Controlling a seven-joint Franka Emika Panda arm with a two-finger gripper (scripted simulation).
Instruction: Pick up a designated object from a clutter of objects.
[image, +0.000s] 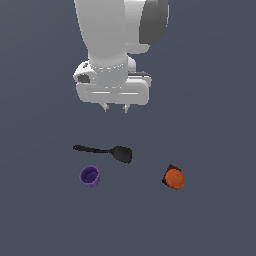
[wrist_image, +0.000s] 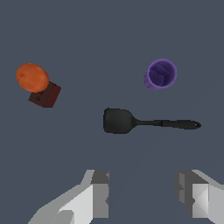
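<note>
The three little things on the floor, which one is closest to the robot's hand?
The black spatula. It lies just past the open hand, while the purple cup and the orange ball-like object sit farther away.

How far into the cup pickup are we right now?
Nothing is done yet: the small round purple cup sits on the surface, apart from the black long-handled spatula and the orange round object. The gripper hangs open and empty above the spatula. Left: move over the cup, descend, grasp, lift.
</note>
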